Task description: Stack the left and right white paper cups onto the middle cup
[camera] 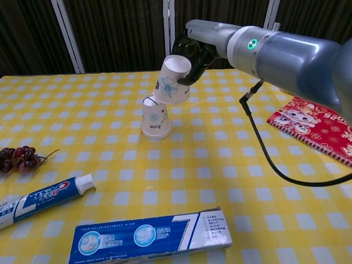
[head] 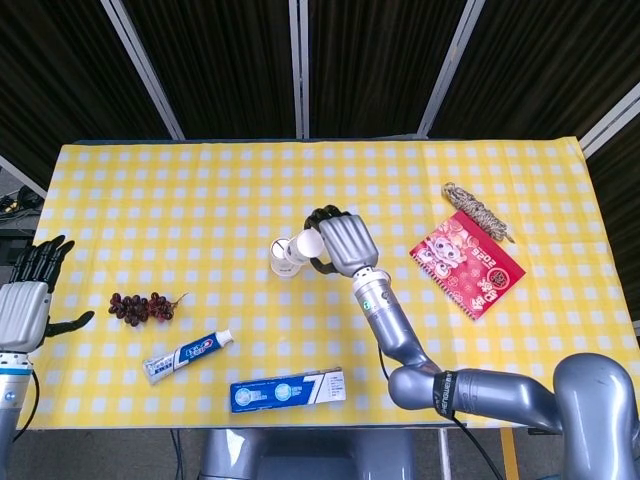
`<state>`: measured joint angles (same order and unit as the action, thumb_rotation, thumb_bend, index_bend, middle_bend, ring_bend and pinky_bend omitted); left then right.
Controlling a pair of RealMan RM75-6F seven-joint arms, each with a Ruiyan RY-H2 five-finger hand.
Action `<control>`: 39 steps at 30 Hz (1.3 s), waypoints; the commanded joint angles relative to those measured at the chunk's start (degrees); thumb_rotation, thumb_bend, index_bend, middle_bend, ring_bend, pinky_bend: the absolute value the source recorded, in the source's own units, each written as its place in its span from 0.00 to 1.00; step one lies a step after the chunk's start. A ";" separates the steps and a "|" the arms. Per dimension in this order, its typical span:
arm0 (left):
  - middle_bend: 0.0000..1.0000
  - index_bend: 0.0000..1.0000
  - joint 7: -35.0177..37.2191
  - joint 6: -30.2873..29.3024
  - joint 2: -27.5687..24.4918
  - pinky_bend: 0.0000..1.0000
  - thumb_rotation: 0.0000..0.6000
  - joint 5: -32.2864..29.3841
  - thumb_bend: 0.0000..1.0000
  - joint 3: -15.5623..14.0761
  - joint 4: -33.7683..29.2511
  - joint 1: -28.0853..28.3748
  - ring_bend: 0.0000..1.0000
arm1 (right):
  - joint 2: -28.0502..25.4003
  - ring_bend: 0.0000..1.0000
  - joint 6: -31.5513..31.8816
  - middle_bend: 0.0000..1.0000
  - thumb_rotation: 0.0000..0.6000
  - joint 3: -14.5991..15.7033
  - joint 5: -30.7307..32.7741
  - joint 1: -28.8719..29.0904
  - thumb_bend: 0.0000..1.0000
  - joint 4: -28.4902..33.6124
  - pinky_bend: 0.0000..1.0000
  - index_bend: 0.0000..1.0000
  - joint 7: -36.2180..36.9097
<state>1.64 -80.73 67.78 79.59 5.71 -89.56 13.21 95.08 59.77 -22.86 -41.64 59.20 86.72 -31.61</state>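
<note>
Right hand grips a white paper cup, upside down and tilted, just above the middle cup standing upside down mid-table. Left hand off table's left edge, fingers spread, holding nothing. Grapes, toothpaste tube & box lie well apart at front-left.

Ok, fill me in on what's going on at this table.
The right hand holds an upside-down white paper cup, tilted, just above another upside-down cup standing on the yellow checked tablecloth. It isn't seated on it yet. The left hand waits open at the table's left edge, holding nothing. Grapes, toothpaste and a red booklet lie untouched.
</note>
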 commanded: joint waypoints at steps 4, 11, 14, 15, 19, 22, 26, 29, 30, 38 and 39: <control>0.00 0.06 0.82 1.27 0.04 0.00 1.00 -0.52 0.11 0.24 0.56 0.27 0.00 | 3.47 0.21 -1.08 0.27 1.00 -0.11 -0.21 2.12 0.22 -4.85 0.39 0.43 1.25; 0.00 0.06 1.62 2.22 -0.06 0.00 1.00 -0.74 0.11 0.44 0.83 0.43 0.00 | 5.80 0.21 -1.72 0.27 1.00 -0.24 -0.75 3.70 0.22 -7.93 0.39 0.43 1.64; 0.00 0.06 1.85 2.37 -0.12 0.00 1.00 -0.73 0.11 0.48 0.85 0.44 0.00 | 6.54 0.21 -1.65 0.27 1.00 -0.42 -1.05 4.14 0.21 -9.08 0.39 0.43 1.85; 0.00 0.06 2.01 2.40 -0.13 0.00 1.00 -0.71 0.11 0.50 0.87 0.42 0.00 | 6.94 0.21 -1.75 0.27 1.00 -0.53 -1.23 4.37 0.22 -9.72 0.39 0.43 2.08; 0.00 0.06 2.45 2.80 -0.17 0.00 1.00 -0.87 0.11 0.61 1.03 0.47 0.00 | 8.17 0.21 -2.30 0.27 1.00 -0.74 -1.59 5.21 0.21 -11.87 0.39 0.43 2.41; 0.00 0.06 2.62 3.08 -0.15 0.00 1.00 -0.97 0.11 0.69 1.18 0.55 0.00 | 9.11 0.21 -2.31 0.23 1.00 -0.34 -2.33 5.67 0.19 -13.43 0.38 0.38 2.23; 0.00 0.06 2.67 3.39 -0.06 0.00 1.00 -1.00 0.11 0.71 1.34 0.62 0.00 | 9.71 0.17 -1.82 0.17 1.00 0.19 -2.63 5.81 0.14 -14.40 0.34 0.23 1.09; 0.00 0.06 2.60 3.55 -0.01 0.00 1.00 -1.15 0.11 0.78 1.39 0.64 0.00 | 9.49 0.16 -1.59 0.16 1.00 0.18 -2.41 5.56 0.12 -13.89 0.33 0.20 0.68; 0.00 0.06 2.56 3.51 0.01 0.00 1.00 -1.10 0.11 0.79 1.34 0.63 0.00 | 9.30 0.16 -1.25 0.16 1.00 0.17 -2.58 5.35 0.12 -13.55 0.33 0.20 0.67; 0.00 0.06 1.97 3.26 0.11 0.00 1.00 -0.86 0.11 0.75 1.23 0.51 0.00 | 5.17 0.15 2.05 0.14 1.00 2.00 -5.15 1.71 0.12 -8.35 0.32 0.19 0.53; 0.00 0.06 1.90 3.27 0.15 0.00 1.00 -0.87 0.11 0.74 1.26 0.50 0.00 | 4.60 0.14 2.52 0.13 1.00 2.36 -5.52 1.07 0.12 -7.70 0.31 0.19 0.70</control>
<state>3.53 -77.47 67.92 78.73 6.46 -88.31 13.72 100.64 61.44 -21.18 -46.40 61.25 77.98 -31.10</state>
